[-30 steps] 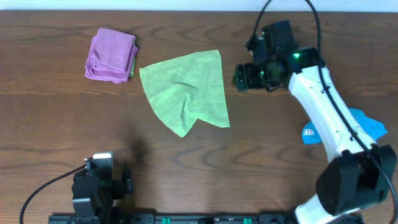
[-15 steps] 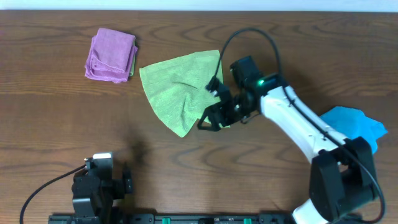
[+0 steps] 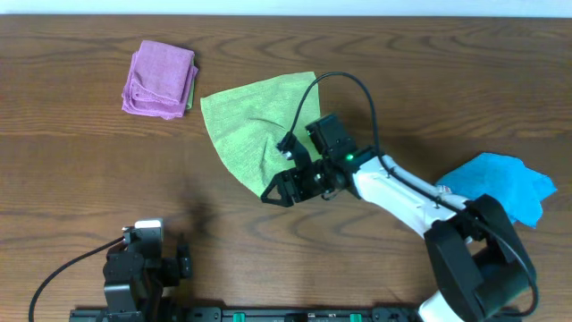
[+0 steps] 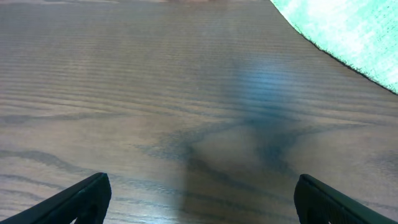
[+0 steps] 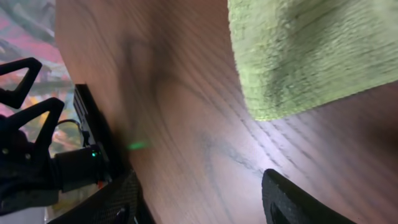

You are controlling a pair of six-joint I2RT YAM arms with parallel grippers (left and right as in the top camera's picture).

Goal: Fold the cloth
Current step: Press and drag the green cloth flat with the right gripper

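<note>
- The worktop (image 3: 80,179) is dark brown wood with a strong grain, and it carries all three cloths.
- The right arm (image 3: 402,192) is white with black joints. It reaches from the near right corner diagonally in toward the middle, and a black cable loops above it.
- The cloth (image 3: 255,121) is lime green and lies just left of centre, toward the far side. It is spread out but rumpled, with a crease running through its middle. Its wide edge is at the far side and it narrows to a corner at the near side. The right wrist view shows that near corner (image 5: 298,56) as a thick, fuzzy lip lying on the wood.
- A bright blue cloth (image 3: 500,183) lies crumpled near the right edge, partly behind the right arm.
- A purple cloth (image 3: 161,79) sits folded at the far left, well apart from the green one.
- The left arm (image 3: 134,268) is parked low at the near left edge. Its claw (image 4: 202,202) has its fingers spread wide over bare wood, and an edge of the green cloth (image 4: 348,31) shows far ahead.
- The right claw (image 3: 275,190) sits low at the cloth's near corner. Its fingers (image 5: 292,199) are apart, with wood showing between them and the corner just ahead. I cannot tell whether they touch the fabric.
</note>
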